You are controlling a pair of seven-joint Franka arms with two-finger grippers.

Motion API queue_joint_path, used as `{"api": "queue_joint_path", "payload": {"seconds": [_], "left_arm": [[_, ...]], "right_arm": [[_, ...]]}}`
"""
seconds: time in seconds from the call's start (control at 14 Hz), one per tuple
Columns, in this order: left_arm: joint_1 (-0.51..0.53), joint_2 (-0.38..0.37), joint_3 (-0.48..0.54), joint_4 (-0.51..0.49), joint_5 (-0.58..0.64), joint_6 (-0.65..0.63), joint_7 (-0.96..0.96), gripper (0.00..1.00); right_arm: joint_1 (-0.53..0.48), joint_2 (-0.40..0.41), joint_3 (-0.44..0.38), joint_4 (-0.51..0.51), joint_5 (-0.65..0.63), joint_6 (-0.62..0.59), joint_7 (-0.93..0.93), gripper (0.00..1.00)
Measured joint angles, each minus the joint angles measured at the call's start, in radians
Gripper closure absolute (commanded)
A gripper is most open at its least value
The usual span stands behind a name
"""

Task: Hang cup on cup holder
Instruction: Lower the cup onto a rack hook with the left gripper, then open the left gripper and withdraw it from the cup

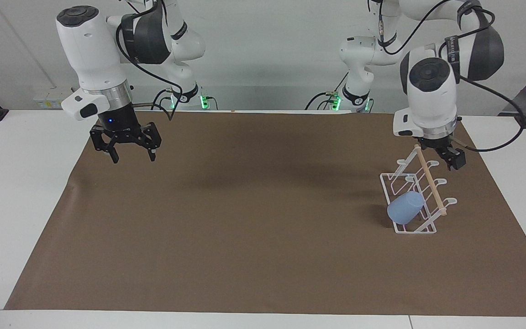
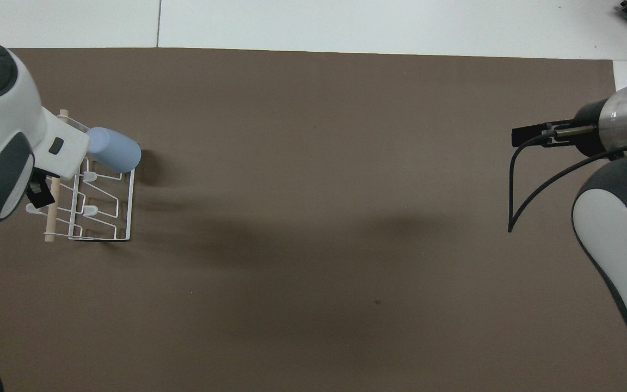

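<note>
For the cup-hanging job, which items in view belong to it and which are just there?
Part of the job:
- light-blue cup, tilted on a prong of the rack
- white wire cup holder with wooden dowel
- left gripper, open, above the holder, holding nothing

Not involved:
- right gripper, open, waiting over the brown mat
- white table
</note>
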Motion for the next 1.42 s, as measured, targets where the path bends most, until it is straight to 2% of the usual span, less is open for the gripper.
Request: {"api": "queue_joint_path", "payload": {"seconds": [0.36, 0.71, 1.0, 1.42], "left_arm": [[0.017, -0.062, -0.002, 0.008, -0.209, -0.063, -0.226, 0.00], [0.024, -0.164, 0.009, 0.017, -0.256, -0.108, -0.317, 0.00], [0.136, -0.186, 0.018, 0.055, -0.378, -0.110, -0.319, 0.00], [0.141, -0.195, 0.011, 0.054, -0.398, -0.128, -0.501, 0.00]], "right_arm": [[-0.028, -0.007, -0.001, 0.009, 0.000, -0.076, 0.000, 0.00], [-0.101, -0.034, -0.002, 0.015, 0.000, -0.080, -0.007, 0.00], [-0.096, -0.066, 0.011, 0.018, 0.000, -0.102, -0.007, 0.00], [-0.096, -0.078, 0.015, 0.018, 0.000, -0.111, -0.007, 0.00]]}}
